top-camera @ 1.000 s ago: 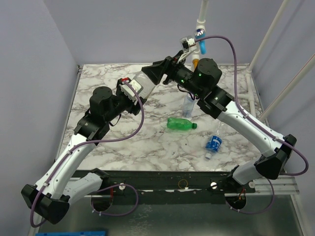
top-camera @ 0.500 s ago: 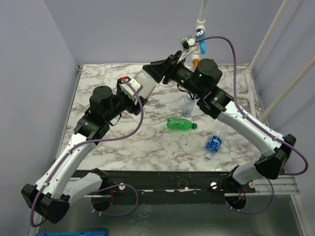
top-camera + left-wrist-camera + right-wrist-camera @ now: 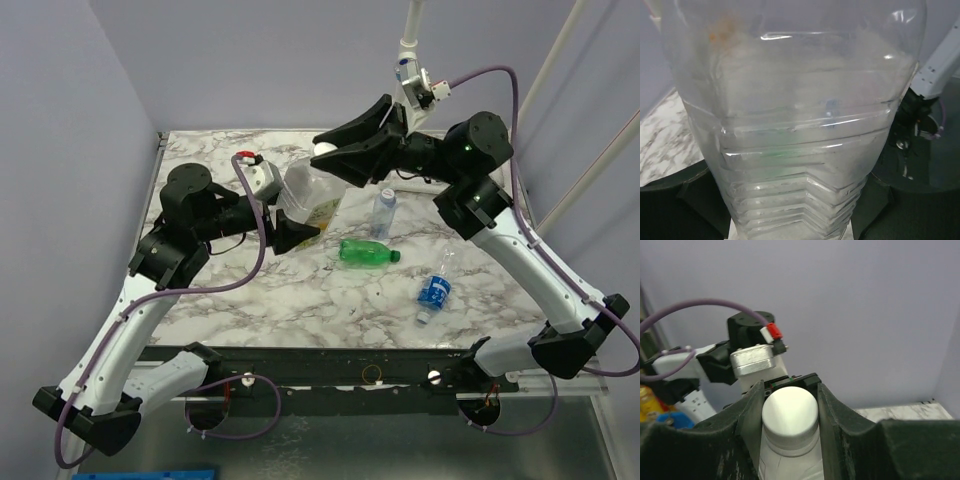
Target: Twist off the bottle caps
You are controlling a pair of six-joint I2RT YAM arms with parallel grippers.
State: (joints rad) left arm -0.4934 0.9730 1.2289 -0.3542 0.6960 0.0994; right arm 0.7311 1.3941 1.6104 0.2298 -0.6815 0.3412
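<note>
Tall clear bottle (image 3: 308,192) tilted above the marble surface (image 3: 250,300), left end effector (image 3: 297,222) clamped round its body, right end effector (image 3: 790,407) closed on its white cap (image 3: 790,415) — green bottle (image 3: 368,253) lying nearby.

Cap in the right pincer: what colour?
White. The cap shows best in the right wrist view.

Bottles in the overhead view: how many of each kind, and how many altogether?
Large clear bottle: 1
Green bottle: 1
Small clear bottles: 2
Total: 4
</note>
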